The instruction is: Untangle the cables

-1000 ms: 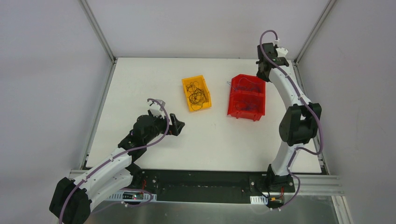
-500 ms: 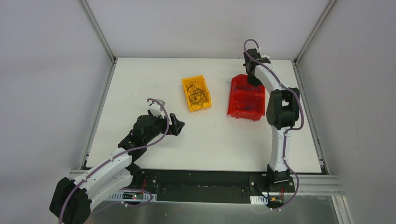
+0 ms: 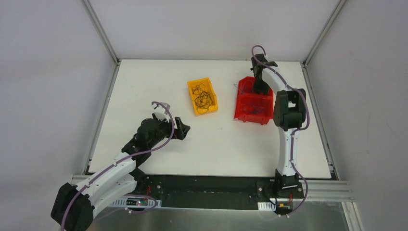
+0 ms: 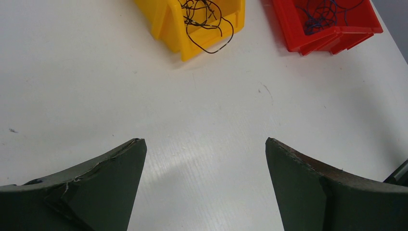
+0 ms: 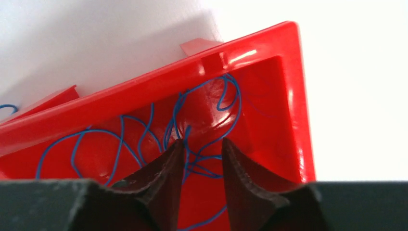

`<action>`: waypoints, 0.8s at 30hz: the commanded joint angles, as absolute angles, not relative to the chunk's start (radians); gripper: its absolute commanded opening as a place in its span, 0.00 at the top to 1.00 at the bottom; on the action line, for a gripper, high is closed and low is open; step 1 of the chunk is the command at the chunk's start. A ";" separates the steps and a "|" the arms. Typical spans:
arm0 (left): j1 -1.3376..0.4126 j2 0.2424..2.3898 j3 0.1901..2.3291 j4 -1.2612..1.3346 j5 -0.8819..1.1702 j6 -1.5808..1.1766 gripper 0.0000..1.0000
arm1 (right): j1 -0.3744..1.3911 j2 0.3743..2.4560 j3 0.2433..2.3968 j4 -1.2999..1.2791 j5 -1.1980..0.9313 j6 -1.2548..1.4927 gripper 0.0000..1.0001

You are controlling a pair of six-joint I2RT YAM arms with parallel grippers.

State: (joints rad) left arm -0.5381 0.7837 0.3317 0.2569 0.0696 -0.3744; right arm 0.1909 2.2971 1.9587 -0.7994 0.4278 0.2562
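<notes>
Low in the left wrist view the left gripper [image 4: 204, 142] hangs well above bare table [image 4: 202, 110] with its jaws spread wide and nothing between them. Beyond it, at the top of that frame, the black cables [image 4: 199, 12] lie heaped in the yellow bin [image 4: 168, 24], one loop spilling over its front lip. The blue cables [image 4: 320, 14] are coiled in the red bin [image 4: 312, 41] at upper right. Farthest off, the right gripper [image 5: 200, 144] is dipped into the red bin, jaws a narrow way apart, with blue strands crossing the gap but not pinched. These wires look thread-thin, springy and nearly weightless. They will likely snag on each other, so one strand may drag the whole clump up, and a smooth pad could let a strand slip. The best hold seems to be a single free loop or loose end at the edge of a heap, such as the black loop over the lip, not the knotted middle. The table is white, flat and faintly ribbed, with open space between the bins and the arms. Plain grey walls [image 3: 48, 72] on a metal frame [image 3: 101, 33] close it in.
</notes>
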 commanded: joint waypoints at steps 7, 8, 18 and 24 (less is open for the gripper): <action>-0.545 0.779 0.346 0.296 0.076 -0.362 0.01 | 0.192 2.024 2.016 -0.816 0.399 0.241 0.53; -0.545 0.777 0.345 0.295 0.077 -0.362 0.01 | 0.197 2.013 2.016 -0.813 0.395 0.228 0.52; -0.545 0.764 0.345 0.286 0.075 -0.362 0.01 | 0.299 2.071 2.072 -0.814 0.151 0.034 0.42; -0.545 0.754 0.343 0.281 0.066 -0.359 0.01 | 0.425 2.200 2.123 -0.778 0.242 -0.263 0.43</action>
State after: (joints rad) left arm -0.5381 0.7734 0.3317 0.2562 0.0700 -0.3744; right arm 0.3450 2.1300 2.0747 -0.7898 0.2012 -0.0166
